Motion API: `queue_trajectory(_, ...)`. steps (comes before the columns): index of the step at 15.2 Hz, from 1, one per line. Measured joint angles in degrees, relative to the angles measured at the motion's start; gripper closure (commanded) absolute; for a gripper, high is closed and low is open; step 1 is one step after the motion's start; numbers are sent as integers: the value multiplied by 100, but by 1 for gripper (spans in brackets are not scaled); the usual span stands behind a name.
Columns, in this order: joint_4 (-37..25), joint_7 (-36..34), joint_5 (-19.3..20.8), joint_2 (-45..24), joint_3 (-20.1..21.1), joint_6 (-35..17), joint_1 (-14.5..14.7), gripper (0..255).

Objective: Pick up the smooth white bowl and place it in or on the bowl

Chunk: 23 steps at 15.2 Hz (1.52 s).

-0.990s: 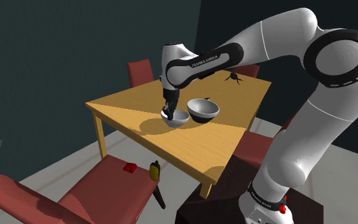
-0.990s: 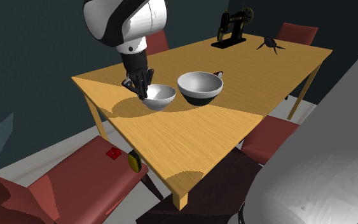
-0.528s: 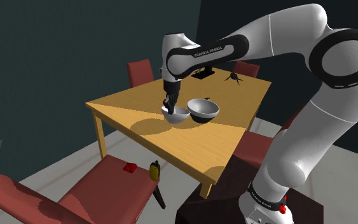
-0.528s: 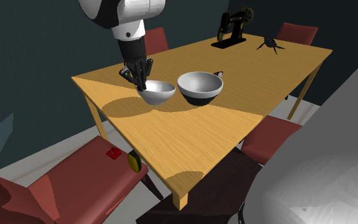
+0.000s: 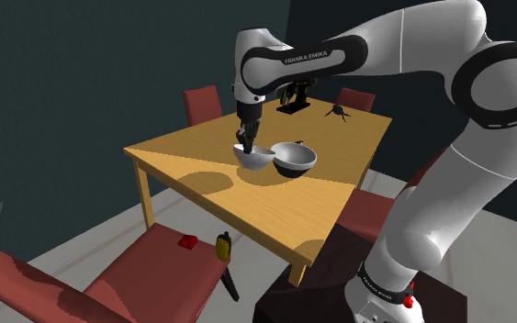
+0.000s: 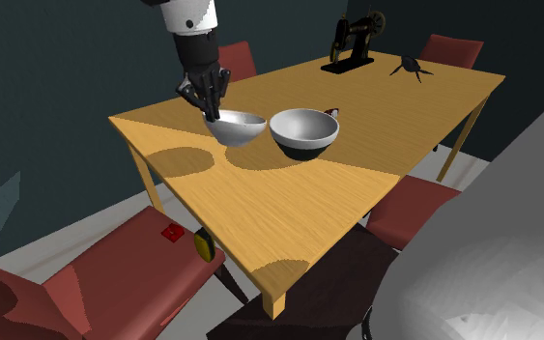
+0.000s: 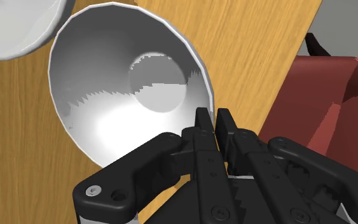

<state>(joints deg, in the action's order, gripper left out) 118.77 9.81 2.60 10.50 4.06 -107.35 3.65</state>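
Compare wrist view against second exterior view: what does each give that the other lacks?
Wrist view: the fingers clasping the white bowl by its rim, and the bowl's flat inner bottom.
Second exterior view: the black sewing machine at the far end of the table, the larger bowl with its dark outside, and a round shadow offset from the white bowl, which suggests it is off the wood.
Both: gripper, white bowl, larger bowl, wooden table.
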Motion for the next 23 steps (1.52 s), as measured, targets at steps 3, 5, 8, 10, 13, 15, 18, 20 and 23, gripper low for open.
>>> queue_trajectory(3, -218, 15, -3, 7, -2, 224, -2, 255)
queue_trajectory(5, -345, 23, -7, 25, -3, 370, -2, 255)
queue_trajectory(8, -575, 42, -8, 28, -8, 603, -5, 255)
queue_trajectory(10, -723, 59, -8, 32, -14, 753, -10, 255)
queue_trajectory(13, -962, 63, -8, 10, -11, 971, -8, 255)
queue_trajectory(15, -883, 207, 1, 170, -97, 1046, -65, 255)
queue_trajectory(18, -819, 559, 49, 392, -315, 1185, -207, 255)
queue_trajectory(20, -747, 803, 91, 551, -470, 1258, -302, 255)
queue_trajectory(23, -661, 1170, 168, 797, -704, 1393, -441, 255)
